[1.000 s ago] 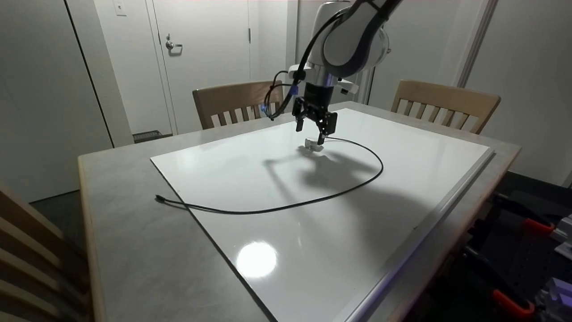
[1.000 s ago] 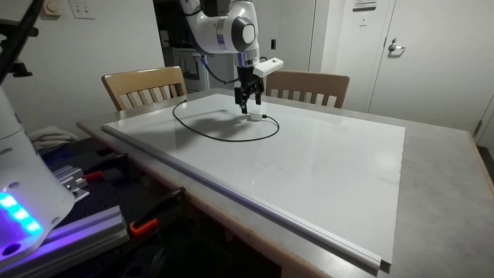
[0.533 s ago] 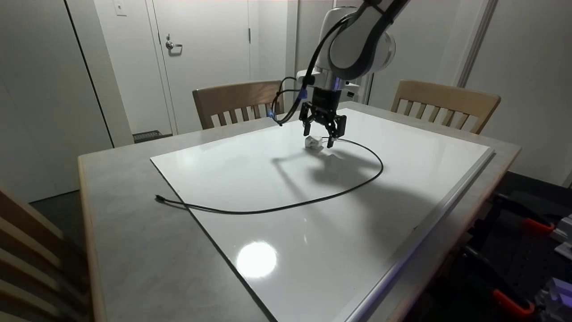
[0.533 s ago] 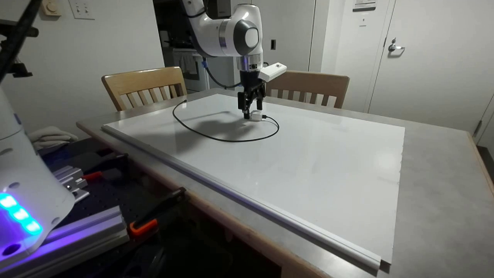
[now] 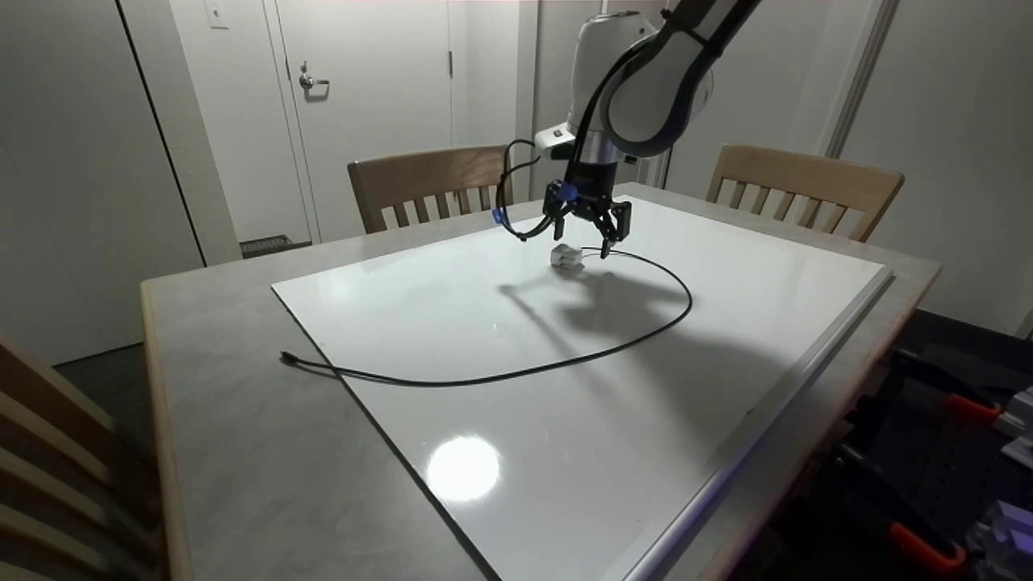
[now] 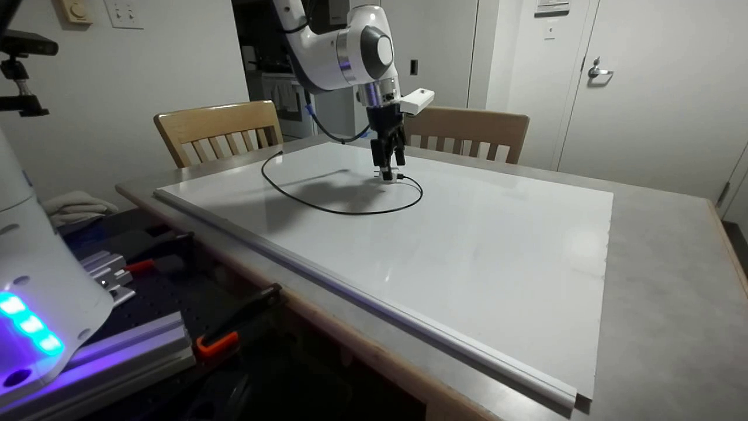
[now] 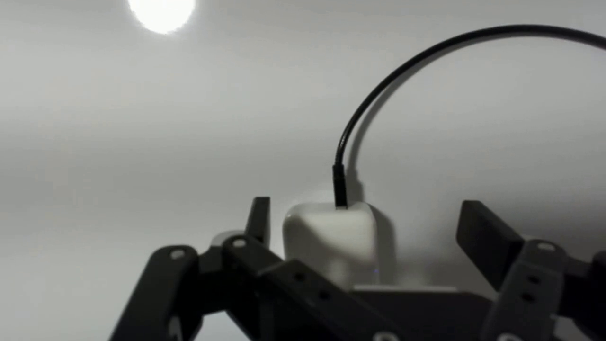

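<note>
While a white adapter [image 7: 331,239] is lying on the board [image 6: 479,263], the gripper [image 7: 368,218] is hanging close over it with its jaws spread apart.
Between the jaws, the adapter is showing in the wrist view, sitting nearer to one of them, and a black plug [image 7: 340,187] is sitting in its edge. From that plug a cable [image 5: 516,374] is running in a wide curve across the board, showing in both exterior views, and its far end is lying past the board's edge, on the desk [image 5: 234,444]. Above the gripper, the arm [image 6: 324,58] is reaching in, and a pale rail [image 6: 374,298] is running along one long side of the board. Farther out, wooden chairs [image 6: 219,120] are standing around the desk.
</note>
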Tool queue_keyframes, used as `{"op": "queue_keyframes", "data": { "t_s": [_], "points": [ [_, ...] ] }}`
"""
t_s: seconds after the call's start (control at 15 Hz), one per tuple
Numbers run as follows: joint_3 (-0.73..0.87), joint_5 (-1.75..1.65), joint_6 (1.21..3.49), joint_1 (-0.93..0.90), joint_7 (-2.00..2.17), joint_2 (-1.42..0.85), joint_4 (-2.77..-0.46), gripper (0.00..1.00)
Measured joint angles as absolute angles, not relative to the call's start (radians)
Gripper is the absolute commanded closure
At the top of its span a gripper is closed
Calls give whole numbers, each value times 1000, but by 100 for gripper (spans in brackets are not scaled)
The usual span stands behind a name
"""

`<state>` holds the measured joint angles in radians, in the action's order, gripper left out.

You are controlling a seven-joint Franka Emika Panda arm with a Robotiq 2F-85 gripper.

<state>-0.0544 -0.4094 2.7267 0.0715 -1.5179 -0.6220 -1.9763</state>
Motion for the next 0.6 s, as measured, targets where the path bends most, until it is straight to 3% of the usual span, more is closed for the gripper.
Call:
{"op": "queue_keyframes", "data": {
  "t_s": [0.6],
  "points": [
    [-41, -425, 2801, 50, -1512, -637, -1979, 0]
  ]
}}
